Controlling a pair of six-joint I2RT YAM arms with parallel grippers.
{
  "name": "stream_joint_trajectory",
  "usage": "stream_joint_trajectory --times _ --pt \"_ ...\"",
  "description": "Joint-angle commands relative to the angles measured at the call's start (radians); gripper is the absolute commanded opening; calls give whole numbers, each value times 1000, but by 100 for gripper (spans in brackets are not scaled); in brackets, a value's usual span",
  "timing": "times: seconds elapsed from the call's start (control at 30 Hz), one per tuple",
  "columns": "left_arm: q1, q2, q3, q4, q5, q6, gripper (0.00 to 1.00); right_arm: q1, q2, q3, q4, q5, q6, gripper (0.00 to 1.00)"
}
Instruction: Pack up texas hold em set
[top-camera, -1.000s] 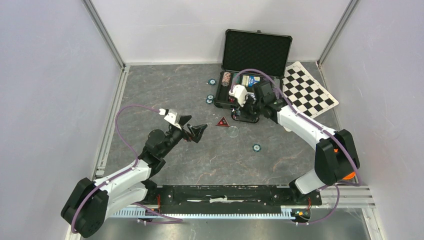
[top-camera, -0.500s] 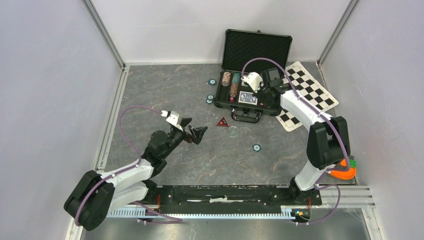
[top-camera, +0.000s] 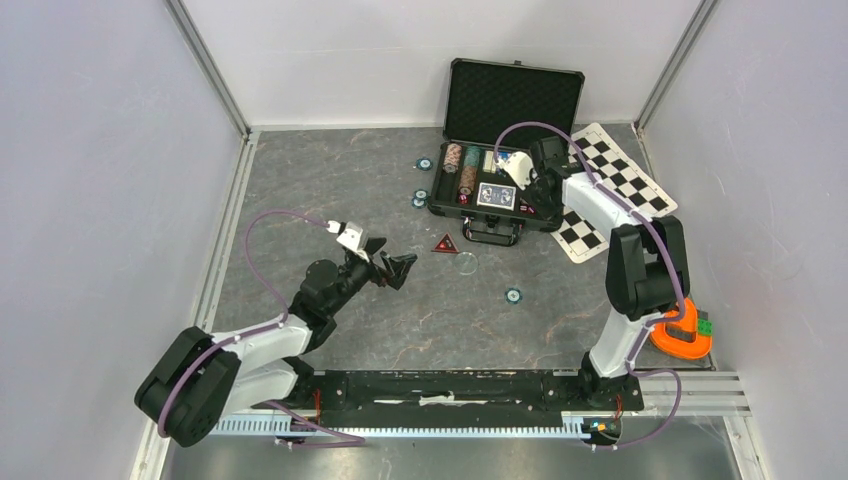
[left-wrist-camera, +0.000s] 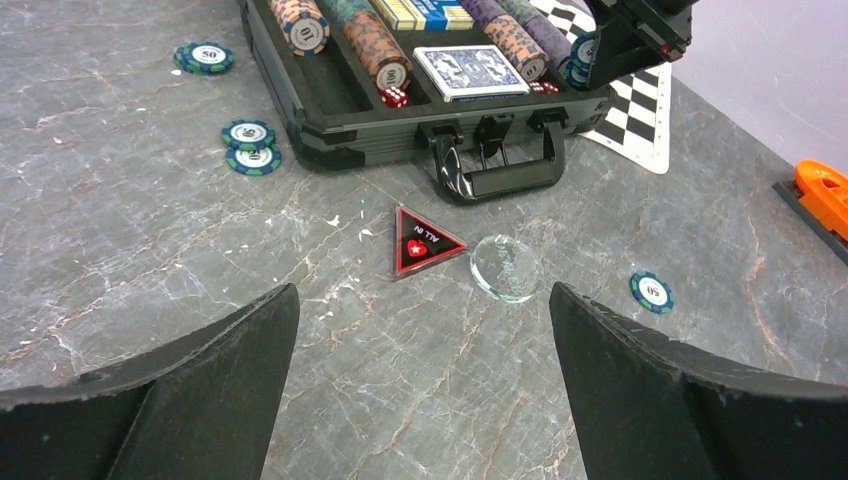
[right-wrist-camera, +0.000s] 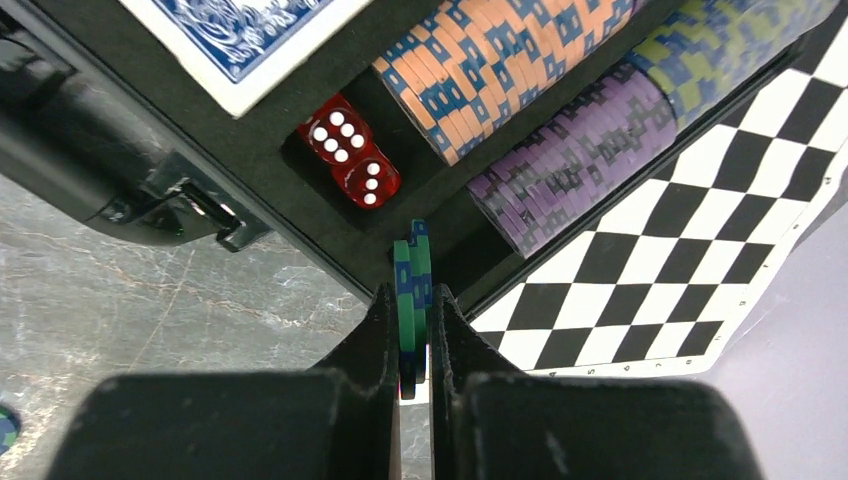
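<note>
The black case (top-camera: 446, 208) lies open at the back, its foam lid (top-camera: 514, 100) upright. Rows of striped chips (left-wrist-camera: 377, 50), a blue card deck (left-wrist-camera: 468, 72) and red dice (right-wrist-camera: 350, 150) sit inside. My right gripper (right-wrist-camera: 410, 295) is shut on a few green chips (right-wrist-camera: 412, 260), held on edge over the case's right front corner. My left gripper (left-wrist-camera: 422, 288) is open and empty, well above the table just short of the red triangular marker (left-wrist-camera: 422, 240). Loose chips lie at the table's left (left-wrist-camera: 250, 133) and right (left-wrist-camera: 651, 291).
A clear round disc (left-wrist-camera: 505, 267) lies beside the marker. The case handle (left-wrist-camera: 500, 170) points toward me. The checkered mat (top-camera: 610, 190) lies right of the case, partly under it. An orange ring-shaped object (top-camera: 685, 335) sits by the right arm's base.
The right arm has swung from in front of the case handle to the case's right end, still shut. The left arm has barely shifted and stays open.
</note>
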Motion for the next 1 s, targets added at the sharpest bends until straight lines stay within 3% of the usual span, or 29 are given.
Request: stream_joint_trajectory --times 0.0,0.3,0.63,0.97 --pt "-5 25 -9 103 20 29 100 -26 38 54 -3 7 -27 0" --pt "-6 43 -13 123 11 63 100 -59 70 52 53 -51 -71 0" --pt "-7 46 -9 114 7 76 100 -81 90 77 58 -63 -82 25" --pt "-7 43 -8 102 7 84 100 -81 90 79 54 -61 -68 31"
